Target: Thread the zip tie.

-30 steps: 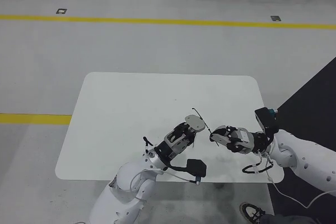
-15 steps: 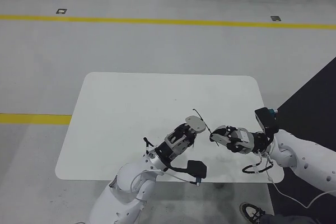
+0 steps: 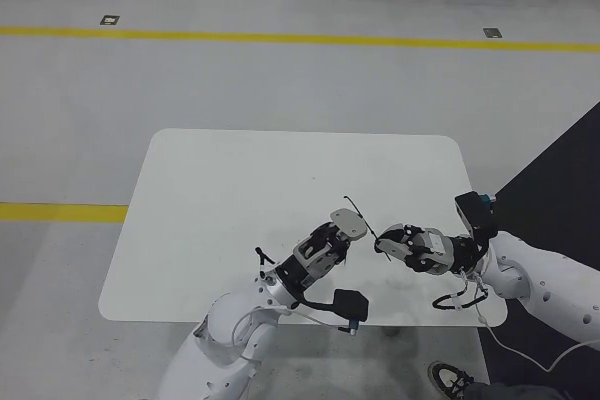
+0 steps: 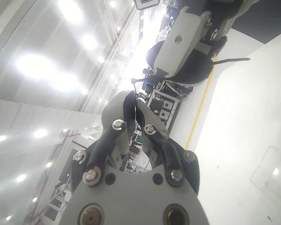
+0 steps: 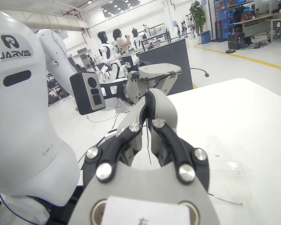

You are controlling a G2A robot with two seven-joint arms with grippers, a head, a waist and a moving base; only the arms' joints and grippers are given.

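Both claws hang above the table (image 3: 230,200), over its robot-side edge toward the right, tips facing and near each other. The left claw (image 4: 134,95) is clamped on the zip tie (image 4: 133,81), whose head pokes just past the fingertips toward the right claw (image 3: 383,243). The right claw is pinched together on a thin black strap (image 5: 148,139) that runs back between its fingers, off the table. Whether strap and zip tie are one piece cannot be told. A clear sheet (image 5: 227,172) lies on the table, another tie (image 5: 224,200) at its edge.
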